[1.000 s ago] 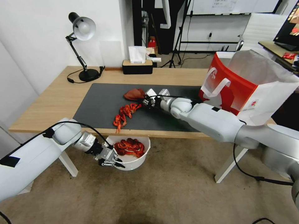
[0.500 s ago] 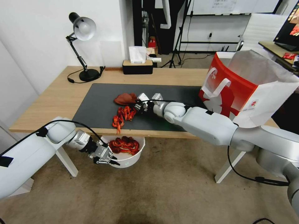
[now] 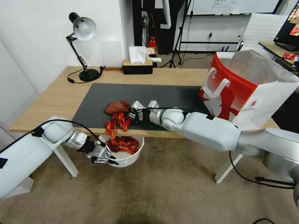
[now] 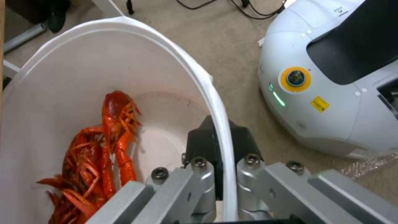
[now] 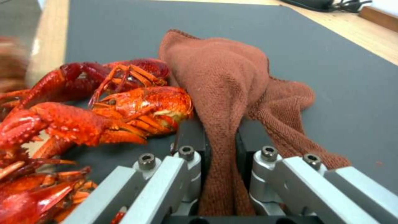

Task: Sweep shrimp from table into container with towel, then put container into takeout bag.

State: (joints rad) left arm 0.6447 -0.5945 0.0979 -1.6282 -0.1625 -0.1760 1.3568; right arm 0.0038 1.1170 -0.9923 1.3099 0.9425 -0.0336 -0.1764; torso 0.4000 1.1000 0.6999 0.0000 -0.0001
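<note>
1. Right tool [image 3: 132, 114], centre of the head view, sits low on the dark grey mat [image 3: 174, 96] near the counter's front edge, its fingers clamped on the towel [image 3: 115, 107].
2. Right wrist view: the rust-red towel [image 5: 226, 90] runs as a pinched fold between the two fingers [image 5: 191, 161] and bunches on the mat beyond them.
3. Shrimp [image 3: 117, 122] lie just beside the towel, touching it, strung out toward the front edge of the counter [image 3: 56, 96]; the lowest ones hang at the edge above the container [image 3: 130, 157].
4. Right wrist view: shrimp [image 5: 104, 102] press against the towel's side in the left half of the frame.
5. Left tool [image 3: 104, 157], lower left of centre in the head view, is held below counter level, clamped on the container's rim.
6. Left wrist view: one finger [image 4: 207, 146] is inside the white wall, the other outside, rim [image 4: 215, 102] between them.
7. Container holds a heap of shrimp [image 4: 99, 149]; it hangs over the carpet [image 3: 171, 193], right under the counter's front edge.
8. Takeout bag [image 3: 230, 90] stands upright and open at the right end of the counter, red front facing the mat, well apart from the shrimp.
9. Desk lamp [image 3: 81, 46] and tissue box [image 3: 137, 63] stand along the far side of the counter, upper left of the frame.
</note>
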